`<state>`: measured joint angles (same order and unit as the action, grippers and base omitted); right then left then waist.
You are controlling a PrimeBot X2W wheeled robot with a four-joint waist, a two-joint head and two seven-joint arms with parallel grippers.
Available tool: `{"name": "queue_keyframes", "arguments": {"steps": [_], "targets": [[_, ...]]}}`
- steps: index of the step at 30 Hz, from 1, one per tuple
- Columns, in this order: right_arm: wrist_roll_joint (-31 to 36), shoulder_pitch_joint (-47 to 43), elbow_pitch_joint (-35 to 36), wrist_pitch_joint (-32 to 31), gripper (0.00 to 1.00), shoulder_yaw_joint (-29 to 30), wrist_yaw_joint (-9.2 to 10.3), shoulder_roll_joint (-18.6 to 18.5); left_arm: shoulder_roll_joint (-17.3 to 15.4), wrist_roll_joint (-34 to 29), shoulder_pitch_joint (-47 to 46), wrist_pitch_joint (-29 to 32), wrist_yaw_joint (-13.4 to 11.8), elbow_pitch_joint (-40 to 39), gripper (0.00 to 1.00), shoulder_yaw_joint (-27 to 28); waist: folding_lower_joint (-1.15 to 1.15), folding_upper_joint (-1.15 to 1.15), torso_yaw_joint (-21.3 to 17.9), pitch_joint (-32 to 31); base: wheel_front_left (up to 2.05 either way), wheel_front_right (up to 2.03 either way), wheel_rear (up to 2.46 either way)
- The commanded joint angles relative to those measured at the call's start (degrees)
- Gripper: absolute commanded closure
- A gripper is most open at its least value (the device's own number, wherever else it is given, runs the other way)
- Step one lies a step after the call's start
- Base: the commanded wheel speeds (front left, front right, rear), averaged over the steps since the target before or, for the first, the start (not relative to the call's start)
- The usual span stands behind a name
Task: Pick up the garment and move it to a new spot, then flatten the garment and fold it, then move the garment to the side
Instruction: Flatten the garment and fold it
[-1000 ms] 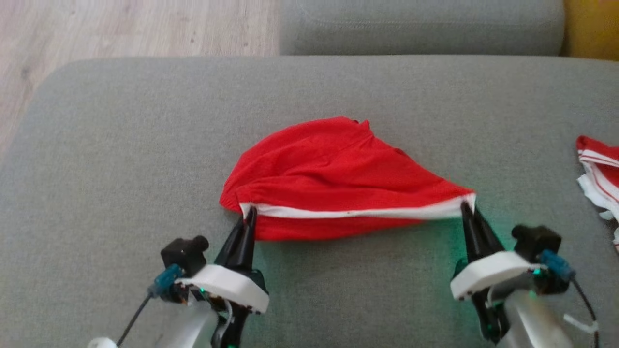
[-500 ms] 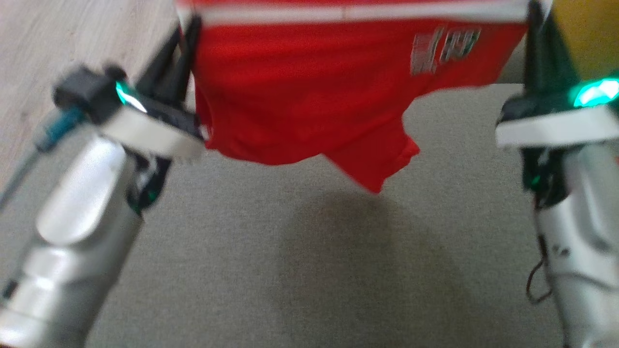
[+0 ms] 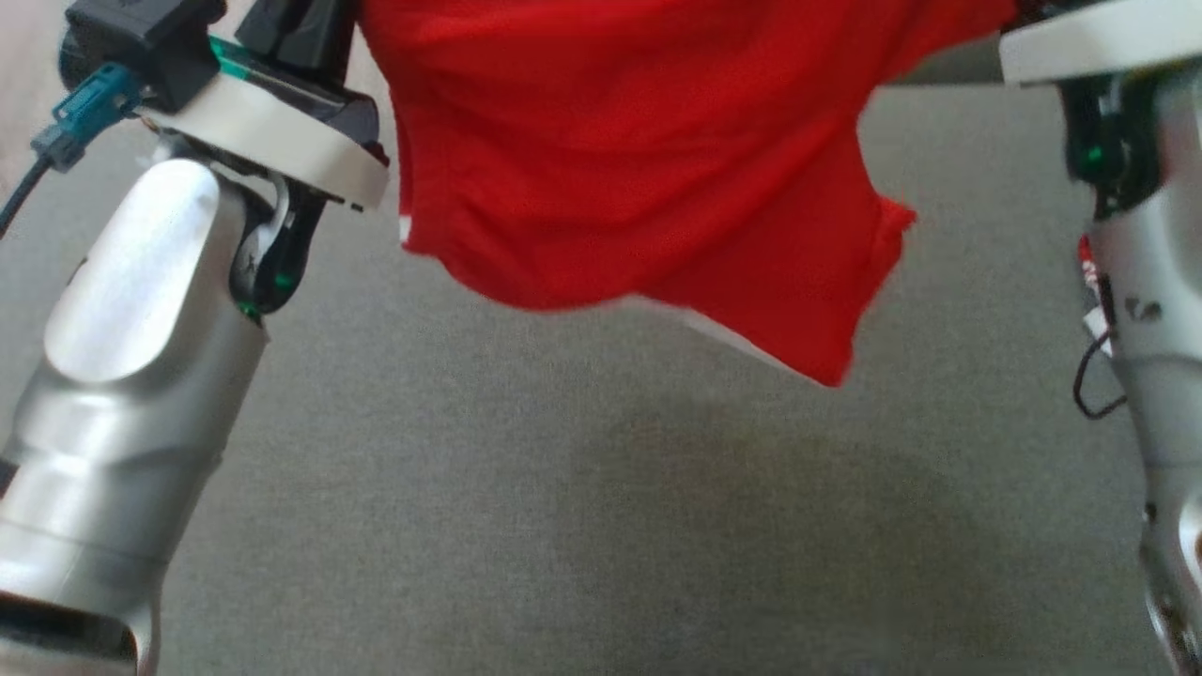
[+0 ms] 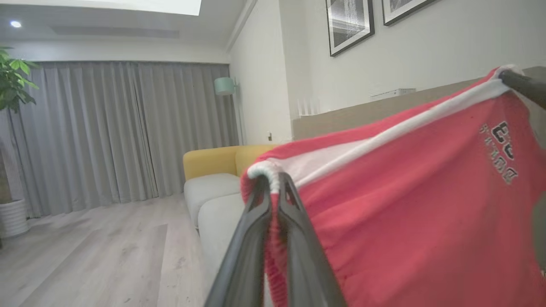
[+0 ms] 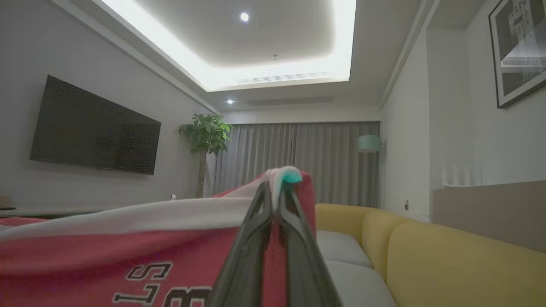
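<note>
Left wrist view: the left gripper [image 4: 275,181] is clamped on one end of the white band edging the red knit garment [image 4: 405,213], whose black lettered print faces out. The band runs taut across to the right gripper [image 5: 277,185], pinched shut on the other end. The garment hangs clear above the grey fabric sofa cushion [image 3: 563,526]. Carrying it well likely means both ends level and equally taut, then lowering so the loose hem lands first. The head view adds that dangling hem and its shadow; the wrist views give the grips.
</note>
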<state>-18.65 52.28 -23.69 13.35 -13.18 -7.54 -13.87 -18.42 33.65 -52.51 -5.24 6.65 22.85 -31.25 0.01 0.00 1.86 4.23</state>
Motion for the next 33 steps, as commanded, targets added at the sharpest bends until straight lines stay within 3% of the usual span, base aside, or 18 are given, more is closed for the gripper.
{"name": "queue_keyframes", "arguments": {"steps": [1, 7, 12, 22, 28, 33], "targets": [[0.7, 4.0, 0.2, 0.4, 1.00, -0.6, 0.05, 0.4, -1.7, -1.4, -5.2, -1.9, -0.7, -0.2, 1.00, 2.5, -0.01, 0.00, -1.1, 3.7, 0.00, 0.00, 0.00], [3.6, 12.6, -6.1, 1.6, 1.00, 1.9, 0.05, 2.2, 1.1, -4.5, -10.6, -9.0, -1.7, 5.1, 1.00, 4.0, -0.01, 0.00, -2.2, 8.7, 0.00, 0.00, 0.00], [4.6, 12.3, -4.2, 1.6, 1.00, 4.0, 0.05, 3.4, 3.5, -5.7, -10.6, -9.7, -1.1, 6.2, 1.00, 6.5, -0.01, 0.00, -3.1, 9.8, 0.00, 0.00, 0.00], [-0.2, -15.1, -1.5, 1.6, 1.00, 6.0, 0.05, 5.8, 11.0, -6.8, 15.8, -9.8, 0.5, 6.1, 1.00, 15.4, -0.01, 0.00, -6.0, 6.4, 0.00, 0.00, 0.00], [-2.9, -31.2, 1.0, 1.6, 1.00, 3.6, 0.05, 5.5, 14.3, -7.4, 31.6, -9.8, 0.8, 4.1, 1.00, 16.6, -0.01, 0.00, -7.1, 3.3, 0.00, 0.00, 0.00], [-4.8, -39.7, 3.8, 1.6, 1.00, 3.3, 0.05, 5.5, 15.2, -7.3, 40.8, -9.8, 0.8, 1.5, 1.00, 15.2, -0.01, 0.00, -7.0, -0.5, 0.00, 0.00, 0.00]]}}
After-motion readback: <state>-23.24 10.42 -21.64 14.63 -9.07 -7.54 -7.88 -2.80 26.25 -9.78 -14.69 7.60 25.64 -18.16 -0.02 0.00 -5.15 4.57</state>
